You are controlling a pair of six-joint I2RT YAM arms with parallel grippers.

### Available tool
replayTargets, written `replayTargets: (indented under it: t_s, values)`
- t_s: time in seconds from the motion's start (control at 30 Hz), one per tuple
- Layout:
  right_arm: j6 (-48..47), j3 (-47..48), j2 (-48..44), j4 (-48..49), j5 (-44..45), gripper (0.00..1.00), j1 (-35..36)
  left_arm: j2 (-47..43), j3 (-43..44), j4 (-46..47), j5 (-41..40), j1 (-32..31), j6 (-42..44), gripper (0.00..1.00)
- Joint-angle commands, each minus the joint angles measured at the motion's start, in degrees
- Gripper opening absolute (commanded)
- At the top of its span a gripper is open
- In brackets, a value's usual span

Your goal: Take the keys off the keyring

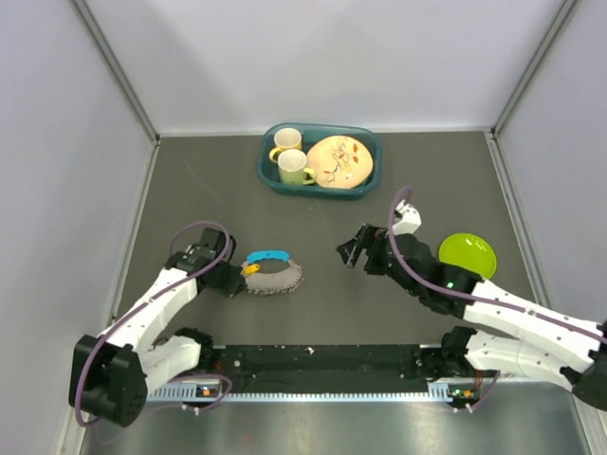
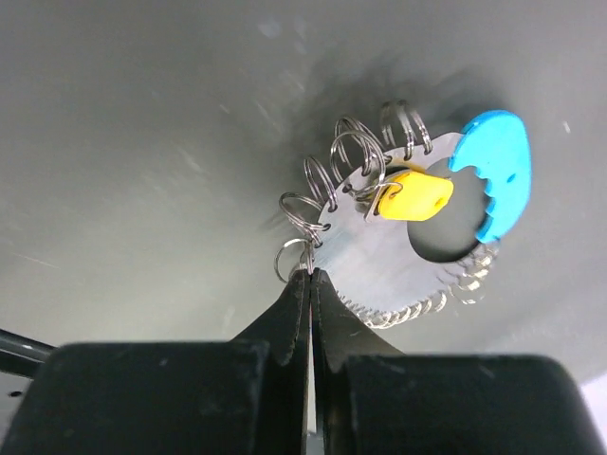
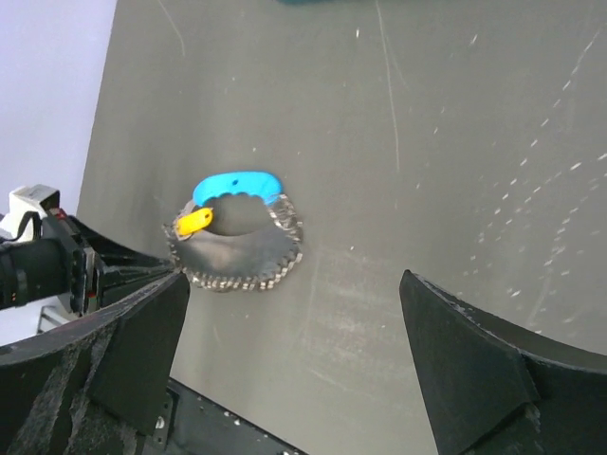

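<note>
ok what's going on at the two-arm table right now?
The left gripper is shut on the near edge of a small bunch of silvery metal keys with a blue and a yellow head piece. Its tips sit right at a thin silvery wire ring. The bunch lies on the dark grey table. The right gripper is open and hovers to the right of the bunch, apart from it. Nothing looks separated from the bunch yet.

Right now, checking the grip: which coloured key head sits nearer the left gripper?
The orange-yellow key head; the blue key head lies beyond it, farther from the shut left gripper.
</note>
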Motion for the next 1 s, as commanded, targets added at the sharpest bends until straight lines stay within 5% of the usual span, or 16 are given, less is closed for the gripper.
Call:
replayTargets:
  t_s: [0.0,0.47,0.97]
  values:
    - [10.4,-5.1,6.5,13.9,-4.2,0.92,0.4,-2.1,-0.8,6.8,6.9,-4.3,-5.3,0.00]
    - [20.4,-15.4,19.1,40.0,-10.9,0.93,0.5,-2.5,-1.6,18.9,9.5,-12.1,-12.9,0.00]
    - [34.0,-20.4,28.9,50.8,-11.2,0.90,1.1,-0.9,-1.1,20.6,8.2,-17.8,-17.0,0.00]
